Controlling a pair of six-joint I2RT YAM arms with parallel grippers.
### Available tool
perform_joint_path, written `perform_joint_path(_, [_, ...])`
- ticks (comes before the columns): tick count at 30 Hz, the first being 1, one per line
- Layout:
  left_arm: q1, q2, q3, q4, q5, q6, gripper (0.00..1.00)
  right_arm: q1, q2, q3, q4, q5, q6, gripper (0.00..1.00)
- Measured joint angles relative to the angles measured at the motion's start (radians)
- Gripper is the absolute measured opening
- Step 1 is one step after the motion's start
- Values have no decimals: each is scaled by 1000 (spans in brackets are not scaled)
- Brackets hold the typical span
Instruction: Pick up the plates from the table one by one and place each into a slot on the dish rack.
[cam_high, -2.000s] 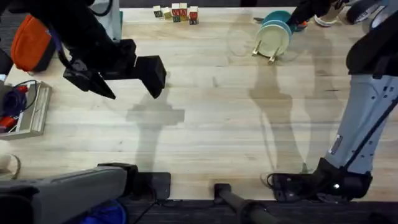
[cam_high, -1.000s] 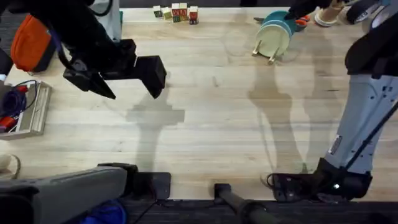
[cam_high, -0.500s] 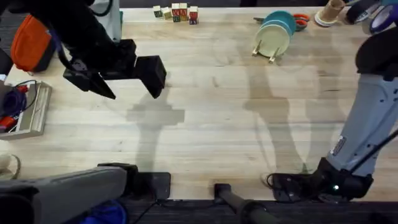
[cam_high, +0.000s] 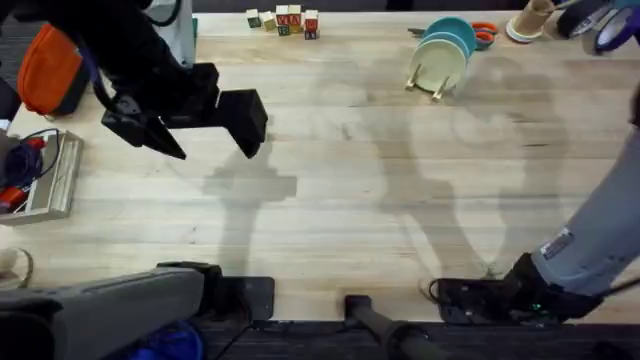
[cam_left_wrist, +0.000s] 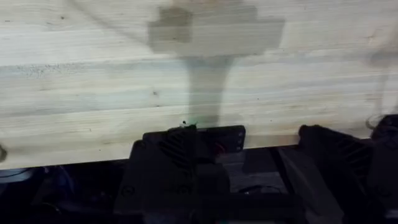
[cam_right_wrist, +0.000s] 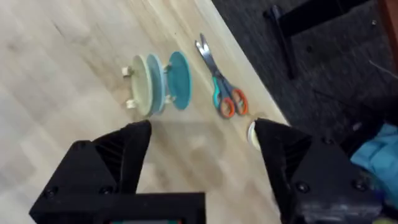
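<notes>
Three plates stand on edge in the dish rack (cam_high: 436, 92) at the far right of the table (cam_high: 380, 200): a pale cream-green plate (cam_high: 437, 64) in front, a light blue plate behind it and a turquoise plate (cam_high: 457, 32) at the back. The right wrist view shows the same cream-green, light blue and turquoise plates (cam_right_wrist: 179, 81) upright side by side in the rack (cam_right_wrist: 130, 102). My right gripper (cam_right_wrist: 204, 130) hangs open high above the table, well away from the rack, holding nothing. My left gripper (cam_high: 205, 135) hovers open over the far left of the table, also holding nothing.
Scissors (cam_high: 483, 33) lie just behind the rack, with rolls of tape (cam_high: 527, 25) at the far right corner. Toy blocks (cam_high: 284, 20) sit along the far edge. An orange object (cam_high: 45, 70) and a box with cables (cam_high: 40, 180) occupy the left edge.
My right gripper has let go at the turquoise plate and drawn back from the rack, up and off to the right. The left arm has not moved.
</notes>
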Motion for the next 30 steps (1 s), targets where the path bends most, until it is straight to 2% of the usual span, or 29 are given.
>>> perform_joint_path(7, [0, 0, 0, 0, 0, 0, 995, -34, -306, -410, 2, 53, 0, 993])
perform_joint_path(16, [0, 0, 0, 0, 0, 0, 993, -131, -614, -858, 30, 70, 0, 994])
perform_joint_path(21, [0, 0, 0, 0, 0, 0, 994, -182, -789, -1016, 7, 73, 19, 995])
perform_joint_path(30, [0, 0, 0, 0, 0, 0, 994, -210, -993, -1184, 0, 73, 109, 994])
